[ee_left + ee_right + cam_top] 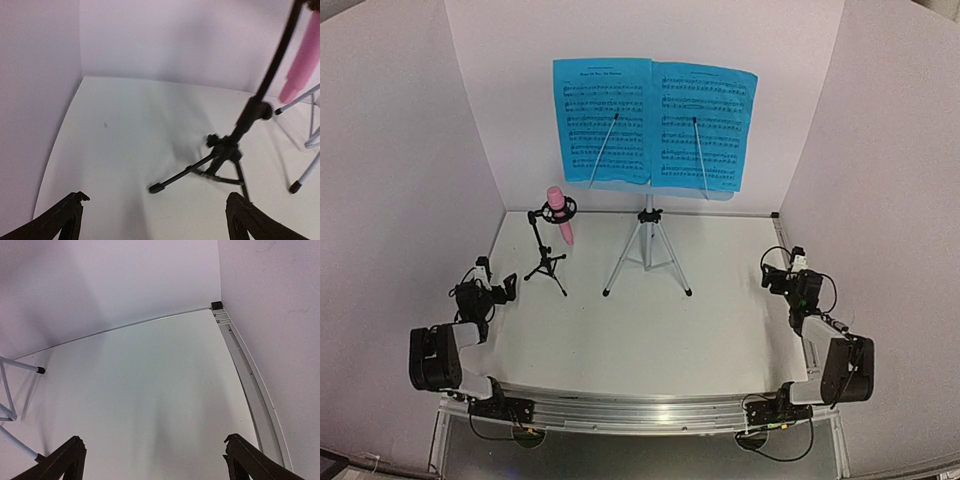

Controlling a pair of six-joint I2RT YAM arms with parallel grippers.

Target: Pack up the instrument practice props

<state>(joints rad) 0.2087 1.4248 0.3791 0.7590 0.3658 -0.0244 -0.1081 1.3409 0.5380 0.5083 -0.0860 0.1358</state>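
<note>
Two blue sheet-music pages (603,120) (704,128) rest side by side on the music stand, whose silver tripod (647,250) stands at the back middle of the table. To its left, a pink toy microphone (560,214) sits in the ring holder of a small black tripod mic stand (546,264). The mic stand's legs (220,157) and the microphone (300,62) also show in the left wrist view. My left gripper (504,290) hangs open and empty just left of the mic stand. Open and empty too, my right gripper (778,272) stays near the right wall.
White walls close in the table (650,330) at the back and both sides. A metal rail (250,385) runs along the right wall. Silver tripod feet (20,365) reach into the right wrist view at the left. The arm bases (640,410) sit at the near edge.
</note>
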